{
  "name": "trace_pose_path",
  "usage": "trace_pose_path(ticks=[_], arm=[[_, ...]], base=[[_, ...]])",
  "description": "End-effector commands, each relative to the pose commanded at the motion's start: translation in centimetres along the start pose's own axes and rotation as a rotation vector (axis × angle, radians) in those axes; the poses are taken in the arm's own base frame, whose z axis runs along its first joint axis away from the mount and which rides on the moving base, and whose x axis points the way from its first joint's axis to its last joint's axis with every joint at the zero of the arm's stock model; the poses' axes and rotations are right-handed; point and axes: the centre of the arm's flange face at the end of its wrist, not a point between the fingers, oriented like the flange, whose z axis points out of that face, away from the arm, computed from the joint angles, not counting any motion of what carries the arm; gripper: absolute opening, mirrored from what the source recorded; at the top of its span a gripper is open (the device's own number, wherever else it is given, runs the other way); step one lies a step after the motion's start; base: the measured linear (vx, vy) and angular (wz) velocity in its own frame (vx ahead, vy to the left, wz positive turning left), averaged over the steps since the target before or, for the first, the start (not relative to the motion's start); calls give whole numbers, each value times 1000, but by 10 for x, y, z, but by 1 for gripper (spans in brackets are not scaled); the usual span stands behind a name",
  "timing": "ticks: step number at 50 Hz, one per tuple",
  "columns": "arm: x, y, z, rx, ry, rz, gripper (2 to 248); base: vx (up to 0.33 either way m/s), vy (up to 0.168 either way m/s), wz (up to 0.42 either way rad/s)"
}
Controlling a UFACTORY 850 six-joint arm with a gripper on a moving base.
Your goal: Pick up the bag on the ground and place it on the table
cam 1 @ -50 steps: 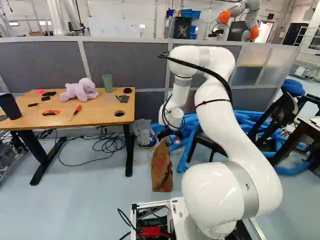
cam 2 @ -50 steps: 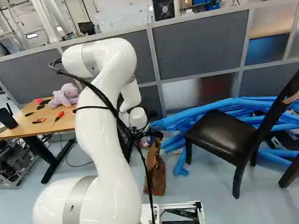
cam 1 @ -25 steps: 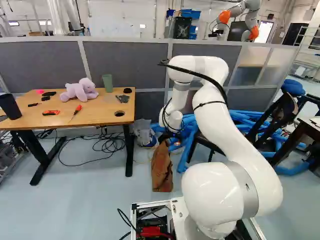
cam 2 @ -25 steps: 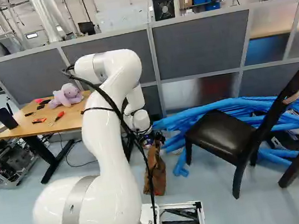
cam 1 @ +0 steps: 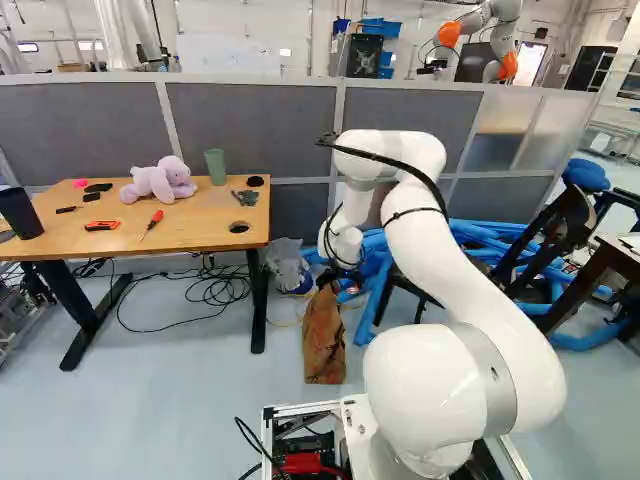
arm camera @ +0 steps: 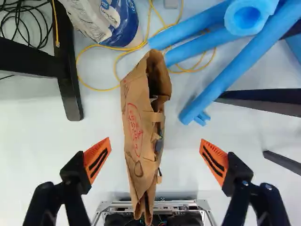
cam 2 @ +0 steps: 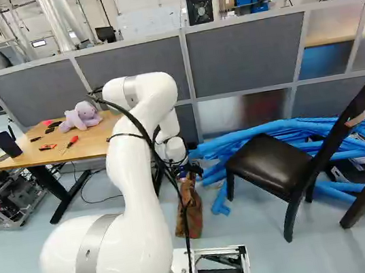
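Low over the floor, my gripper (cam 2: 189, 168) is at the top of the brown paper bag (cam 2: 191, 210), partly hidden by the arm and its cables. In the wrist view the gripper (arm camera: 155, 161) stands wide open, an orange pad on either side of the bag (arm camera: 137, 127) and clear of it. The bag stands upright on the floor, its creased open top facing the camera. The wooden table (cam 1: 185, 228) is to the left of the bag in the left base view.
A pink plush toy (cam 1: 160, 181), a green cup (cam 1: 216, 166) and tools lie on the table. Beside the bag are a table leg (arm camera: 70, 89), a clear plastic bag (arm camera: 89, 19) and blue foam tubes (arm camera: 225, 75). A dark chair (cam 2: 270, 168) stands right. Another robot (cam 1: 480, 35) is behind the partition.
My arm has come down, its upper bend clearly lower, bringing the gripper closer over the bag. The base and the bag have stayed in place.
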Motion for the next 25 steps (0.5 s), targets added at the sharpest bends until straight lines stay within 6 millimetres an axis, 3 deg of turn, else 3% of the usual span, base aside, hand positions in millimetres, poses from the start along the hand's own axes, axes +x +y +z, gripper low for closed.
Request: trace_pose_path(ticks=[25], arm=[[2,3,39,-1,-9,6,247]], base=[[0,0,0]])
